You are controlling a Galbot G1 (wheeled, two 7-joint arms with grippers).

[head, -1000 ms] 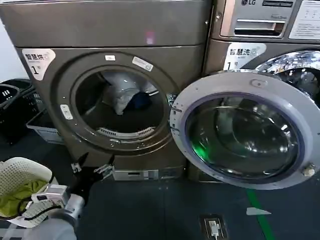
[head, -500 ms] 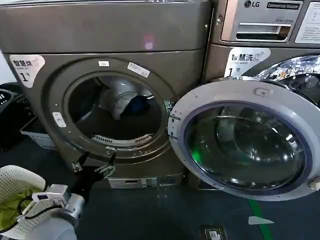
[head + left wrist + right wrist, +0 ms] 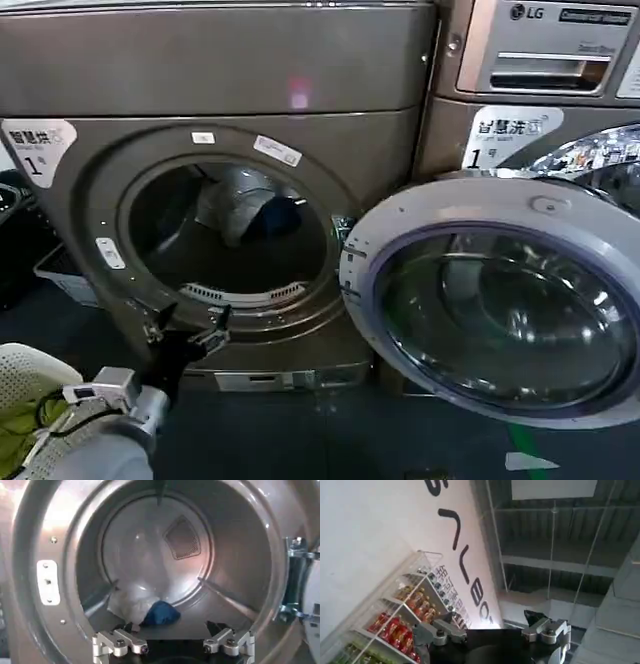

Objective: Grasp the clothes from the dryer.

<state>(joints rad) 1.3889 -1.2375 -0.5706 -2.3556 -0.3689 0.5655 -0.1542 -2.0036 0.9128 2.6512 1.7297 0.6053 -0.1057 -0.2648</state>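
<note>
The left gripper (image 3: 187,328), jaws open, hovers below the dryer (image 3: 200,80) porthole; the clothes (image 3: 145,611) lie inside. The right gripper (image 3: 492,630), jaws open, points upward.

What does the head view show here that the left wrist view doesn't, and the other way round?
Head view alone: the dryer's front panel with its white corner sticker, the swung-open door, the LG machine beside it, and a white basket with yellow-green cloth.

Left wrist view alone: the drum's rear wall with its mesh vent and inner paddles.

Both: the left gripper, open, just outside the porthole, and the clothes deep inside.
</note>
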